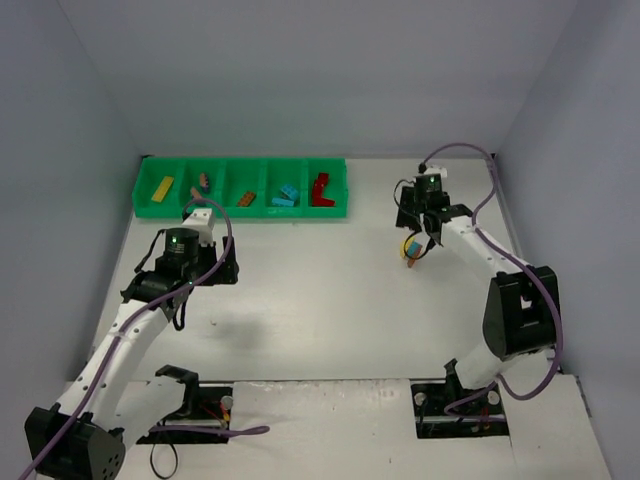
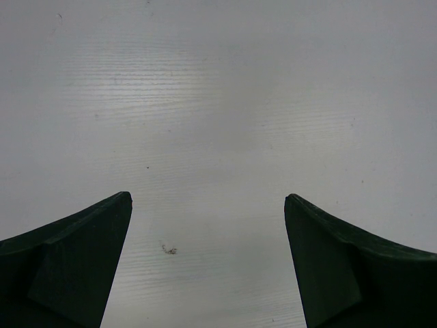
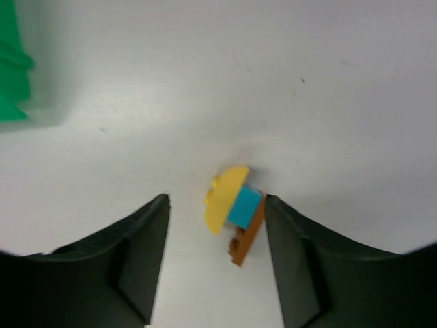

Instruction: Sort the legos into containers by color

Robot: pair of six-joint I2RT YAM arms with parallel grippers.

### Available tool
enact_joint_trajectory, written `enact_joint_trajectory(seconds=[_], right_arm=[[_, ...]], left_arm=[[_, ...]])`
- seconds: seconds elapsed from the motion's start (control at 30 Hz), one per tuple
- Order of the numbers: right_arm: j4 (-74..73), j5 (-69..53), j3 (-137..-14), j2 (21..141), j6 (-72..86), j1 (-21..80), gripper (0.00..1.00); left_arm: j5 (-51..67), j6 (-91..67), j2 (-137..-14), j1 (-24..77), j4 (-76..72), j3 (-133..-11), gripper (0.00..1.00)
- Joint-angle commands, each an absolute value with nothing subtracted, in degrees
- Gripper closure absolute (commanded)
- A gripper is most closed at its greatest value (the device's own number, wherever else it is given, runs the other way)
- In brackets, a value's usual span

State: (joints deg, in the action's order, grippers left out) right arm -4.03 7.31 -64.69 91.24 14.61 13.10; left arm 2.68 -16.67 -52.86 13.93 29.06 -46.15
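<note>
A small stack of joined legos lies on the table: a yellow rounded brick (image 3: 225, 197), a cyan brick (image 3: 244, 208) and an orange-brown brick (image 3: 247, 239). It also shows in the top view (image 1: 411, 250). My right gripper (image 3: 216, 198) is half open above the table, not yet around it. The green tray (image 1: 240, 214) stands at the back left, holding a yellow brick (image 1: 162, 187), a pink-brown one (image 1: 202, 181), an orange-brown one (image 1: 245, 198), cyan ones (image 1: 287, 194) and red ones (image 1: 321, 190). My left gripper (image 2: 208, 198) is open and empty over bare table, just in front of the tray (image 1: 203, 212).
The tray's corner (image 3: 13, 68) shows at the top left of the right wrist view. Grey walls enclose the white table on the left, back and right. Both arm bases and cables sit at the near edge.
</note>
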Motion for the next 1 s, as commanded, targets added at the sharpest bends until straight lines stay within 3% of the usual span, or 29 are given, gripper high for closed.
enact_joint_trajectory(seconds=[0.0, 0.03, 0.53, 0.97], right_arm=[[-8.2, 10.8, -61.9, 87.0, 20.5, 12.2, 0.52], [-8.8, 11.0, -60.3, 86.3, 22.5, 12.0, 0.58], [-10.6, 8.1, -55.1, 88.9, 30.5, 9.7, 0.75], [-6.9, 4.9, -55.2, 92.5, 30.4, 9.7, 0.7]], left_arm=[[2.2, -16.0, -52.4, 14.4, 26.7, -47.3, 0.14], [2.2, -16.0, -52.3, 14.5, 26.7, -47.3, 0.14], [2.0, -16.0, -51.9, 14.5, 27.1, -47.3, 0.14], [1.8, -16.0, -52.4, 14.4, 27.2, -47.3, 0.14]])
